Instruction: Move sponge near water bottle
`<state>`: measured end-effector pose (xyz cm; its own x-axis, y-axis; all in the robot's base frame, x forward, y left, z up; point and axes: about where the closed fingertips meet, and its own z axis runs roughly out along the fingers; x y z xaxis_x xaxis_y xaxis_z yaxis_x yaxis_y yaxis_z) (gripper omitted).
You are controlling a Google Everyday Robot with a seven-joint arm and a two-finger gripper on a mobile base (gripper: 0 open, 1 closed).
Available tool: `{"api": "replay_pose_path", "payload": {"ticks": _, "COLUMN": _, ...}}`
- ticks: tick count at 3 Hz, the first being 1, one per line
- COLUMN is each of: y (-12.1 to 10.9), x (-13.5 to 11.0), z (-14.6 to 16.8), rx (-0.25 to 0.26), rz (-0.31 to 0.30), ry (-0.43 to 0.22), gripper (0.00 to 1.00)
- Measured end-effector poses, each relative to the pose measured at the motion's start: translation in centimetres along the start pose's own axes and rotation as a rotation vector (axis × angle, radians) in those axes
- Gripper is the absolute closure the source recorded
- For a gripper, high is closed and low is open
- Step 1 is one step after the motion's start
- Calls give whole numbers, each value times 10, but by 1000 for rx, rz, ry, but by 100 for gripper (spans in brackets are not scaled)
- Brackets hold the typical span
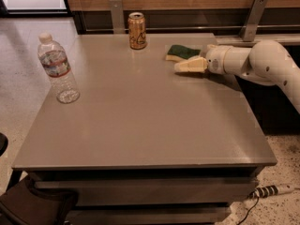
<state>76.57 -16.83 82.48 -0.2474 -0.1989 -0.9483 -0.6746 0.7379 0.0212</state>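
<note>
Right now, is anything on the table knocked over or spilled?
Nothing stands out. The water bottle and drink can stand upright, the sponge lies flat on the table, and the gripper sits right beside it.

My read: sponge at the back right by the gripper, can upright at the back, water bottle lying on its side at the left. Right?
Not quite. In the camera view the water bottle stands upright near the left edge of the table, not on its side. The rest holds: the sponge lies back right beside the gripper, and the can stands upright at the back.
</note>
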Motion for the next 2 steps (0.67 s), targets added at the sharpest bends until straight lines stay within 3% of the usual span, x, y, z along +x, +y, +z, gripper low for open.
{"api": "replay_pose_path", "payload": {"ticks": 1, "y": 1, "x": 9, "z": 4, "rx": -16, "rz": 17, "ry": 8, "gripper": 0}}
{"api": "replay_pose_path", "payload": {"ticks": 2, "y": 3, "x": 10, "z": 7, "rx": -22, "rz": 17, "ry": 8, "gripper": 18}}
